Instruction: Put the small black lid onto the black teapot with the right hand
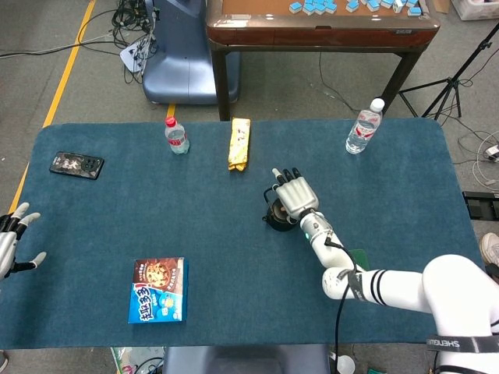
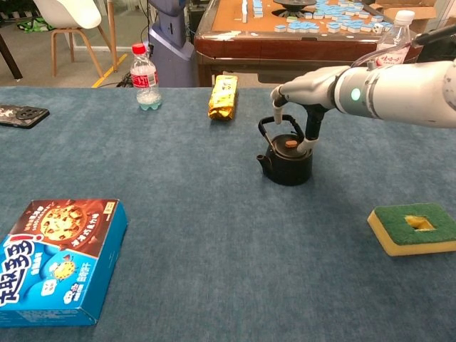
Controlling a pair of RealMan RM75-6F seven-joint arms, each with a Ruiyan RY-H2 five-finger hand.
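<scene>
I'm working over a dark blue felt table (image 1: 234, 257) on a grey floor, a mahjong table (image 1: 320, 27) at 12 o'clock. "SHENGUAN" reads on my arm. My right hand (image 2: 303, 96) hangs over the black teapot (image 2: 286, 160), fingers pointing forward over the small black lid (image 2: 291, 144) sitting on it; whether I grip it, I cannot tell. My left hand (image 1: 14, 241) lies spread, empty. Only the chest view shows the sponge (image 2: 413, 228) clearly.

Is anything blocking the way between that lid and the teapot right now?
Nothing visible. The small black lid already seems to sit on the black teapot, with the right hand just above, fingers pointing forward over it.
</scene>
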